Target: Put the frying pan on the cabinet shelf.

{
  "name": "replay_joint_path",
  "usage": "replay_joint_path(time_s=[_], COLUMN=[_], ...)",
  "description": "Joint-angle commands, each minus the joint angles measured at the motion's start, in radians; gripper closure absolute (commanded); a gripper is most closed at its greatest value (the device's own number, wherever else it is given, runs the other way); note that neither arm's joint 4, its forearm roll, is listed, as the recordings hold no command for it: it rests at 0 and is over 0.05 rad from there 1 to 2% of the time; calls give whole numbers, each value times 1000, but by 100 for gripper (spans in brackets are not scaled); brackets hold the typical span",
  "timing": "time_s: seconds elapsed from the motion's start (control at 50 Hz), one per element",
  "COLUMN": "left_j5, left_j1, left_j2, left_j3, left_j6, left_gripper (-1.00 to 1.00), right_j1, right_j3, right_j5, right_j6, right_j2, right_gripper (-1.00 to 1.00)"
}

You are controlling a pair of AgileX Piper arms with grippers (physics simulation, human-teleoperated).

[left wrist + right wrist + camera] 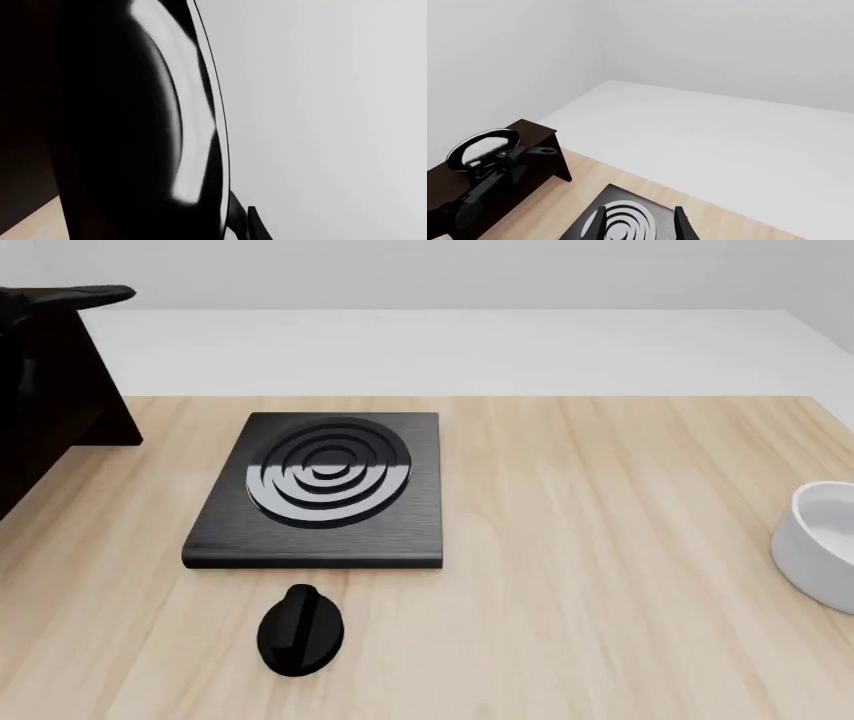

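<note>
The frying pan (482, 146), black with a shiny grey inside, is tilted up on its side over the top board of the dark cabinet shelf (542, 167) at the table's far left. My left gripper (507, 159) is shut on its handle, whose looped end (547, 150) sticks out past the fingers. In the left wrist view the frying pan (167, 100) fills much of the left half of the picture. In the front view only the handle end (96, 295) shows above the cabinet shelf (60, 390). My right gripper (640, 229) hangs open high above the stove plate, holding nothing.
A flat black stove plate (320, 495) with concentric rings lies left of the table's middle, also seen as the stove plate (620, 222) between my right fingers. A small black oval knob (300, 632) lies in front of it. A white bowl (817, 545) stands at the right edge.
</note>
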State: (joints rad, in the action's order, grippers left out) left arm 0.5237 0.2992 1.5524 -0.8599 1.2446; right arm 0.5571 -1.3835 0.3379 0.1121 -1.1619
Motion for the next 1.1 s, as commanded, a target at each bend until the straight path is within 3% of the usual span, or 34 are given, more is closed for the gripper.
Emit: replay_joint_path(time_s=[0.02,0.58,0.78,1.1], left_j5=[7,34,12,-88], left_j1=[4,-57,-101,-158], left_j2=[-10,-154,-261,-383], left_j3=[35,163,231,244], left_j6=[-25,-42,-58,-100], left_gripper=[-100,-100,-100,-100], right_j1=[1,5,7,9], right_j3=[7,18,28,54], right_j5=[0,-9,-12,-25], right_j6=[1,6,8,10], right_j2=[5,5,11,22], right_gripper=[-100,-100,-100,-100])
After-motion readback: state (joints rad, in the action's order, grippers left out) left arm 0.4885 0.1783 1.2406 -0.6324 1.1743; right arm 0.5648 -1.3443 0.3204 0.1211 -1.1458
